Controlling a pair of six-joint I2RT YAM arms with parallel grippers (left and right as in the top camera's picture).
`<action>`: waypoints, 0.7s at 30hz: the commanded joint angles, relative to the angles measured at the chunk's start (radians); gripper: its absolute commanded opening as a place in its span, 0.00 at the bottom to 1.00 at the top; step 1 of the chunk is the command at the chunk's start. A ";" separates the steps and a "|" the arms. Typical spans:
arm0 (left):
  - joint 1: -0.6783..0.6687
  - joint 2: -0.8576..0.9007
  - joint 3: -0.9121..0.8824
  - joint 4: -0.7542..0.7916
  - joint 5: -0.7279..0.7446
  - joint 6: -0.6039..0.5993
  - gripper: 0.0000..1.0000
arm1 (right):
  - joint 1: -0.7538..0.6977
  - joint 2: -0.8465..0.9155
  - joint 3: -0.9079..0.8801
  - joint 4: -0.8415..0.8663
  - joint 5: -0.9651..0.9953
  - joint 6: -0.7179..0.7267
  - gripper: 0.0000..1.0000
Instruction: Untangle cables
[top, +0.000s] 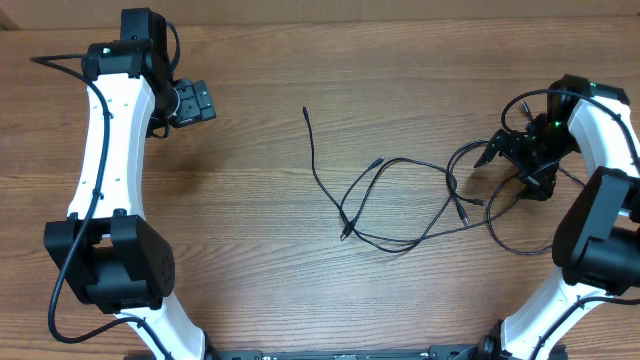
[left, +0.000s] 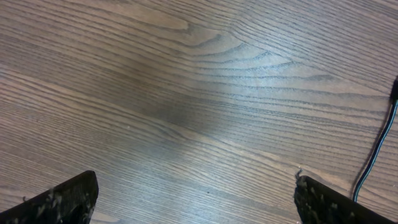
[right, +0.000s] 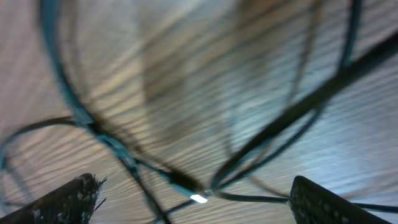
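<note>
the cables (top: 410, 160) lie in one loose tangle on the tabletop (top: 250, 250), from the centre out to the right. a single strand end (top: 305, 110) trails away toward the upper left. the right gripper (top: 503, 148) hangs over the right-hand end of the tangle with its jaws apart and nothing between them. its wrist view is blurred, but it shows several strands (right: 280, 118) crossing under the gap, with a silver-tipped plug (right: 198, 198) close by. the left gripper (top: 195, 100) is also spread wide, holds nothing, and sits over bare wood well apart from any cable.

the main risk is probably a grab that takes more than one strand. the cords overlap right where the right gripper is placed, so closing there could pinch two or three together. a pull would then tighten the crossings rather than free them.

a second risk is that nothing pins the far side. with the left gripper so far off, any tug from the right would likely drag the whole bundle along the tabletop, perhaps toward the right edge.

the right arm's own thicker wires (top: 520, 100) hang near the same spot, and a thin cord could loop over them.

the cords are also thin and lie flat, so a shallow approach may slip off them. a deep one may scrape the fingertips on the wood.
</note>
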 joint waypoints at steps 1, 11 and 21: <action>-0.004 0.013 0.011 0.001 -0.005 -0.010 1.00 | -0.003 -0.010 -0.029 0.013 0.074 0.005 0.91; -0.004 0.013 0.011 0.001 -0.005 -0.010 1.00 | -0.121 -0.071 0.225 -0.128 0.200 0.124 0.98; -0.004 0.013 0.011 0.001 -0.005 -0.010 1.00 | -0.309 -0.093 0.174 -0.135 0.348 0.158 1.00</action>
